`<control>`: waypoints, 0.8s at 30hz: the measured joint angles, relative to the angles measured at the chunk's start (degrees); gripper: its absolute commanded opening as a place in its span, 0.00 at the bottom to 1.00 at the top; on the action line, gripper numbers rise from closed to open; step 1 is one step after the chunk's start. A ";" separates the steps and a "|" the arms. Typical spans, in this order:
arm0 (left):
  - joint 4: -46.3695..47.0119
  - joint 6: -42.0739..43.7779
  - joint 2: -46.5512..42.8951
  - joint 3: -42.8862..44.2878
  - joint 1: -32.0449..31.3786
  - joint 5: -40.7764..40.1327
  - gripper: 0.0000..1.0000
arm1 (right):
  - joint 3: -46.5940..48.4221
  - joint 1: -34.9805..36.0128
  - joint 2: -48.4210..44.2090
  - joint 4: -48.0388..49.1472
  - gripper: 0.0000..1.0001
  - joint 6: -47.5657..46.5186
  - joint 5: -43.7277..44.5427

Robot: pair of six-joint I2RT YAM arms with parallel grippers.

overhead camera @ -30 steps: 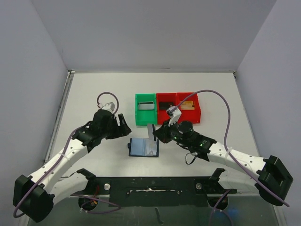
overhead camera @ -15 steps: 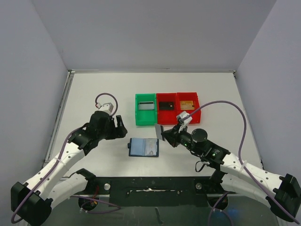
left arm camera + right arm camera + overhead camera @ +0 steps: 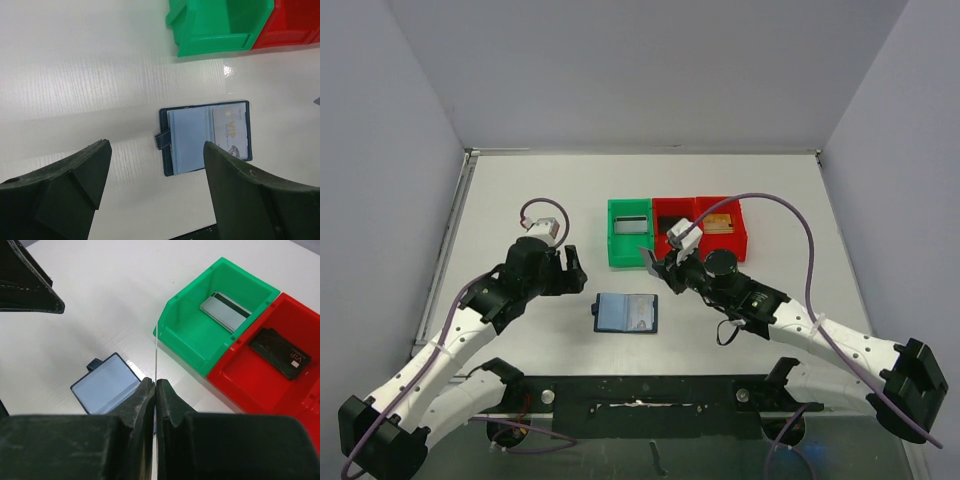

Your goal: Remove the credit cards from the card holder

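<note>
Top external view: white worktop [image 3: 520,190], green plastic bin [image 3: 623,256] and red plastic bins [image 3: 734,248] just beyond right claw [image 3: 653,264], cards [image 3: 631,224] already inside. Open navy bifold card holder [image 3: 615,313] near-left of that claw, one pale card [image 3: 231,131] yet to come out. Right claw pinching thin grey card [image 3: 156,350]; left claw [image 3: 576,270] spread, empty.

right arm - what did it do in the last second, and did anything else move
The right gripper, shut on a grey card, swung it from above the card holder out to the right, then back up toward the front of the green bin. The left gripper, open, drew slightly leftward. The card holder, open with a VIP card in it, and the green and red bins stayed put.
</note>
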 measured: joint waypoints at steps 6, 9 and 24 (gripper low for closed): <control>-0.22 -0.02 0.00 0.00 0.17 -2.03 0.75 | 5.49 0.02 7.30 -0.17 0.00 -8.37 1.20; -0.24 -0.07 -0.02 0.00 0.37 -2.62 0.75 | 9.81 -0.44 13.68 -0.42 0.00 -14.38 1.64; -0.20 0.35 0.07 0.00 1.51 -3.48 0.76 | 32.54 -7.54 41.38 -5.77 0.00 -34.56 -1.75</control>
